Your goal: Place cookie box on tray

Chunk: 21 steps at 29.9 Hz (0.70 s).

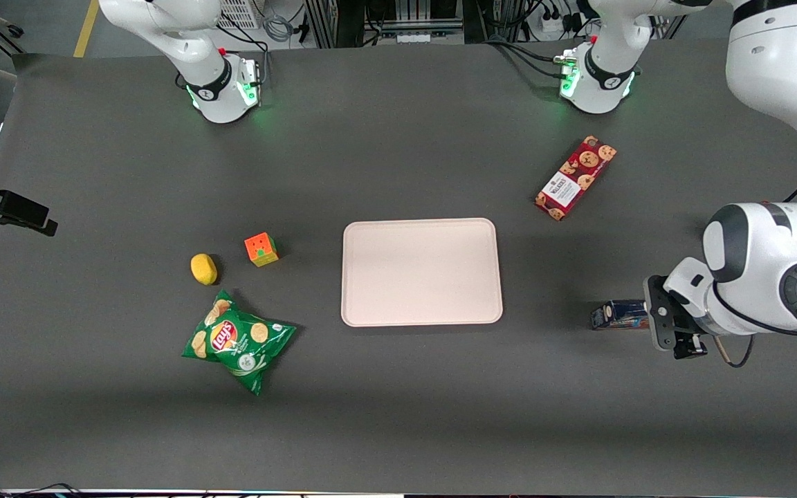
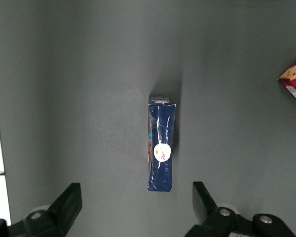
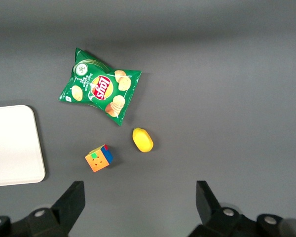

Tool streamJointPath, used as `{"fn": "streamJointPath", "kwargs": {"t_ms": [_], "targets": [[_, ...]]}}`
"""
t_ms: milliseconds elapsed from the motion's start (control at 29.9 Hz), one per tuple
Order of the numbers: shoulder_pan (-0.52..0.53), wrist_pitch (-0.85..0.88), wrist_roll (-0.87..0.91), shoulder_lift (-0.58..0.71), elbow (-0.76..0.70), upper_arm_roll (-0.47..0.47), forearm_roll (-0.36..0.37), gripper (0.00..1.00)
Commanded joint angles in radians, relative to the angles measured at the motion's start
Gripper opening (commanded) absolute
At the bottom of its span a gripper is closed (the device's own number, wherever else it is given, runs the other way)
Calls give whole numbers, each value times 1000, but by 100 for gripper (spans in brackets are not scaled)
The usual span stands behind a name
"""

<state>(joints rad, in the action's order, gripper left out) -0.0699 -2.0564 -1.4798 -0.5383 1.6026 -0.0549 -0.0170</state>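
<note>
— Navy-blue carton first: where is the cookie box (image 1: 618, 315) lying?

— It is lying on the dark grey table (image 1: 398, 429) toward the working arm's end, level with the tray's edge nearest the front camera and well apart from it. In the front view the arm's wrist is covering one end of the box. In the wrist view the cookie box (image 2: 161, 148) is showing a narrow face with a small round white-and-red logo.

— And the gripper?

— The gripper (image 1: 679, 332) is hanging above that box. Seen from the wrist, the gripper (image 2: 136, 207) is holding its jaws spread wide, one finger on each side of the box's line, touching nothing.

— Where is the tray sitting?

— The pale cream-pink tray (image 1: 421, 228) is sitting flat near the middle of the table, with nothing on it.

— What else is lying around?

— A red cookie box (image 1: 575, 177) is lying nearer the robots' edge. Toward the parked arm's end, a green chip bag (image 1: 236, 340), a yellow lemon-like object (image 1: 203, 268) and a coloured puzzle cube (image 1: 261, 249) are lying close together.
</note>
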Motion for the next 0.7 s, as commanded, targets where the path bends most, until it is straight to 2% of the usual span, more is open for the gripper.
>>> {"fn": "streamJointPath", "kwargs": {"t_ms": [0, 301, 668], "targets": [[-5, -25, 45, 35, 65, -5, -3, 100], [-5, -90, 47, 37, 125, -3, -1, 100], [-8, -93, 82, 23, 132, 1, -14, 100]]}}
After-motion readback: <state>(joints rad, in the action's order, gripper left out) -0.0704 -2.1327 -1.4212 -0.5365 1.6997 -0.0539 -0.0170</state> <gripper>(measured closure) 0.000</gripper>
